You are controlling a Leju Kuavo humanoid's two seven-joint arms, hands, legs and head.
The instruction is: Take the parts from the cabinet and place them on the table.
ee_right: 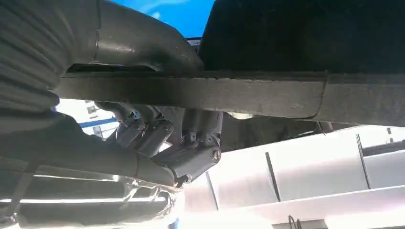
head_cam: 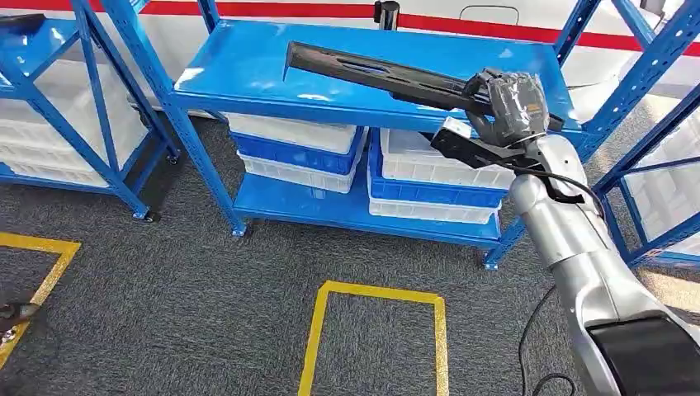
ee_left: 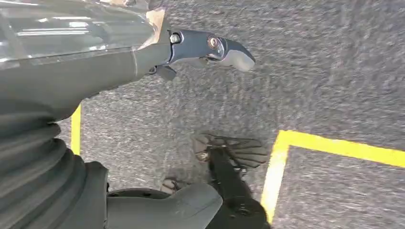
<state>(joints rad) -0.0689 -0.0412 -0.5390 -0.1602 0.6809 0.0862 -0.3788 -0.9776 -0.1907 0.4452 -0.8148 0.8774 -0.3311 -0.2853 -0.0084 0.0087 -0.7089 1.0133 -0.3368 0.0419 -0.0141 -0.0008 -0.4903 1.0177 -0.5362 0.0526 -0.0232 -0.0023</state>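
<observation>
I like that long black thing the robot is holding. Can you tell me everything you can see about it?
The long black part looks like stiff, dull plastic: a narrow, flat strip with a slot along its middle. One end has a thin, pointed lip that bends down, and points away to the left. It lies nearly level, just above the top blue shelf; whether it touches the shelf cannot be told. The right hand grips its near end. From the right wrist camera, its thin edge runs between the thumb and the fingers.
</observation>
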